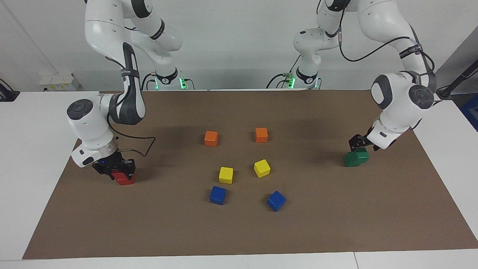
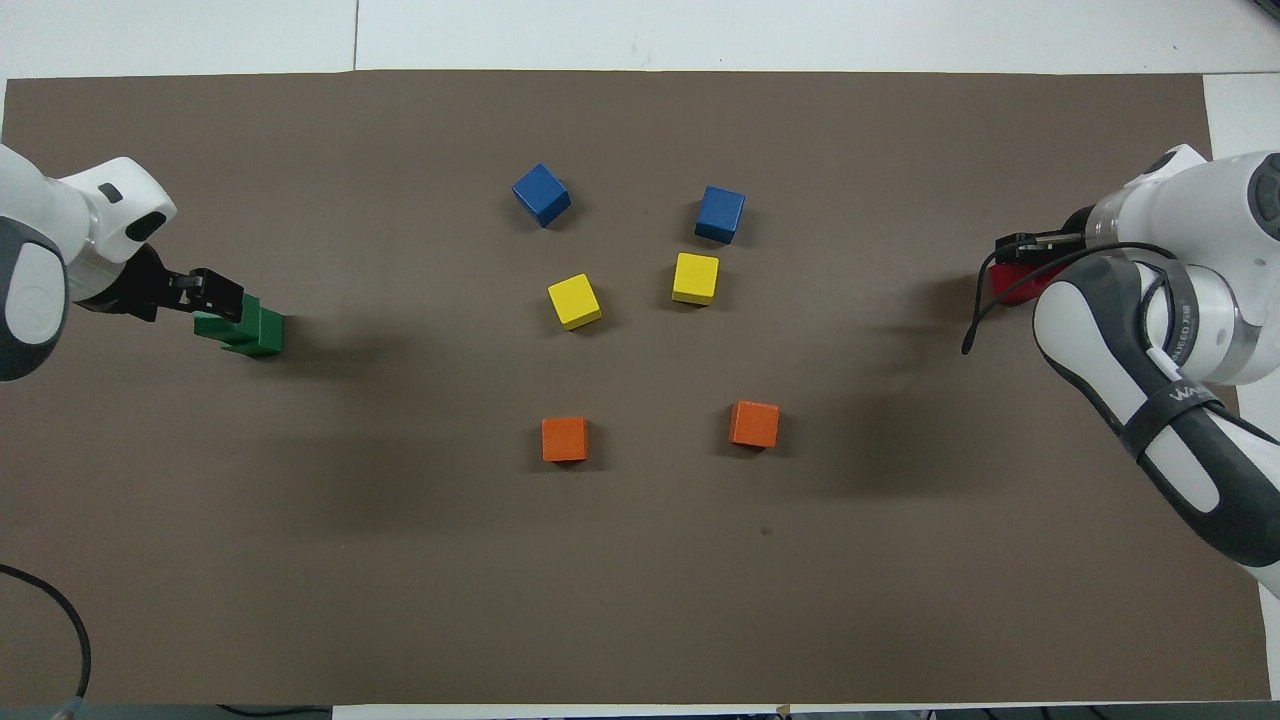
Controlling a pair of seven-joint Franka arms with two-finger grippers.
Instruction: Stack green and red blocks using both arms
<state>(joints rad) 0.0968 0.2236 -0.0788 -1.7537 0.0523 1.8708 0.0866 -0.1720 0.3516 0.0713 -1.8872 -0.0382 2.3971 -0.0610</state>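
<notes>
Green blocks (image 1: pixel 356 157) stacked askew at right of the facing view, directly under left gripper (image 1: pixel 361 143); grip state impossible to tell. Red blocks (image 1: pixel 124 178) at lower left, directly beneath right gripper (image 1: pixel 118 171); impossible to tell whether it is clamped on the upper one. Each stack nearest its own arm.

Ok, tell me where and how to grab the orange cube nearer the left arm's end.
Come straight down from above on the orange cube and close the pincer on two opposite side faces. It sits flat and almost square to the brown mat, with open space all around it. The left pincer is at the green blocks now, so it would probably reach it most easily.
</notes>
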